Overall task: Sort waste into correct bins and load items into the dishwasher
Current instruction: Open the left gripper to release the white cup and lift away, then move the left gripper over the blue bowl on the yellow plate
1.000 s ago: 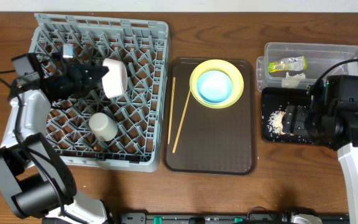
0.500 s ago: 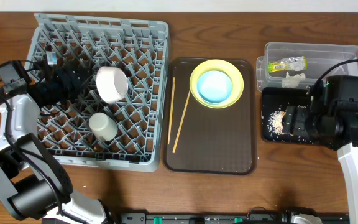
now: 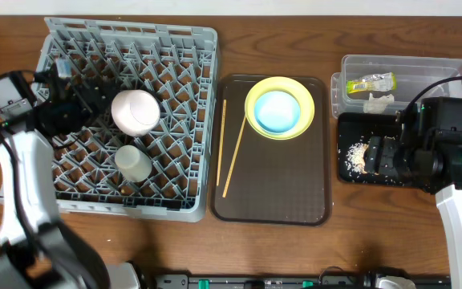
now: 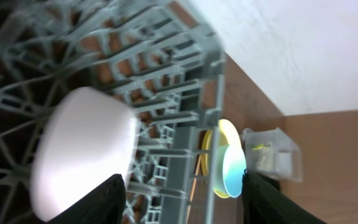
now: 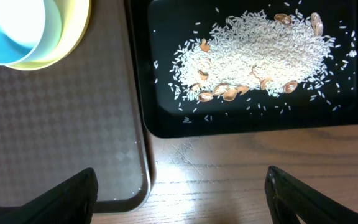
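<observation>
Grey plastic dish rack: holds the white bowl, upturned, just ahead of the left gripper, close by one fingertip. That gripper's fingers are spread and clasp nothing. Small white cup lies near it in the rack.

Right gripper: fingers wide apart, empty. Black tray with rice crumbs lies ahead of it. Clear tub lies beyond, holding the wrapper and tissue.

Brown tray lies beside the right gripper and carries the yellow plate, the blue bowl on that plate, and the chopsticks.

Rice crumbs in black tray
Upper right; yellow plate holding blue bowl upper left, on brown tray.
</observation>
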Motion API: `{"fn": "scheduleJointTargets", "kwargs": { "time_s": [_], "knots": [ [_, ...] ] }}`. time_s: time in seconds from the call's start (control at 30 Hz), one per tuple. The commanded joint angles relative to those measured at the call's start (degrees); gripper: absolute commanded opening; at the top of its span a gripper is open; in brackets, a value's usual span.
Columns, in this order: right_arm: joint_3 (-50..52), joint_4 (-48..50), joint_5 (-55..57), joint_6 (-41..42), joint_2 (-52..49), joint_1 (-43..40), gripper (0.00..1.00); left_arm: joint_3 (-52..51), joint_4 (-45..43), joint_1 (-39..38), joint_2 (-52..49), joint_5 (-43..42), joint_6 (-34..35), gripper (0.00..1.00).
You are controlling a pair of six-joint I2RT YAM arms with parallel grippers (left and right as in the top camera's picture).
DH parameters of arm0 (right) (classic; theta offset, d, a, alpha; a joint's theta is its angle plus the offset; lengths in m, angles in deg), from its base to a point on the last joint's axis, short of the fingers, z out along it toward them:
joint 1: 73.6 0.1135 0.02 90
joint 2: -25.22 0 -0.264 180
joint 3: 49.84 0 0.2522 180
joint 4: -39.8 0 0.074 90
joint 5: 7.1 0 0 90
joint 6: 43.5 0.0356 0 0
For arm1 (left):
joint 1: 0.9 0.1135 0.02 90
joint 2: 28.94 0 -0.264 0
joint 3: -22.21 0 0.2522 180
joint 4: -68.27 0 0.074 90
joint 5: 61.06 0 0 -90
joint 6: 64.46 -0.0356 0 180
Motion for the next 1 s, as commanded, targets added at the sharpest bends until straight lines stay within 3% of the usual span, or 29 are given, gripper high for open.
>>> {"fn": "scheduleJointTargets", "kwargs": {
  "time_s": [0.0, 0.2, 0.47, 0.73, 0.97],
  "knots": [
    [-0.1, 0.0, 1.0, 0.2, 0.3, -0.4, 0.85, -0.2, 1.2, -7.0, 7.7, 11.6, -1.7, 0.62],
    [-0.1, 0.0, 0.9, 0.3, 0.3, -0.4, 0.86, 0.6, 1.4, -25.5, 13.1, 30.3, -1.7, 0.7],
    [-0.1, 0.0, 0.9, 0.2, 0.3, -0.4, 0.87, 11.4, 2.0, -45.3, 4.9, 44.6, -1.7, 0.7],
    [-0.1, -0.1, 0.9, 0.2, 0.3, -0.4, 0.87, 15.5, -3.8, -56.8, -9.3, 46.3, -7.0, 0.7],
    [-0.1, -0.2, 1.0, 0.2, 0.3, -0.4, 0.87, 15.5, -9.5, -62.8, -20.2, 46.2, -7.1, 0.71]
  ]
}}
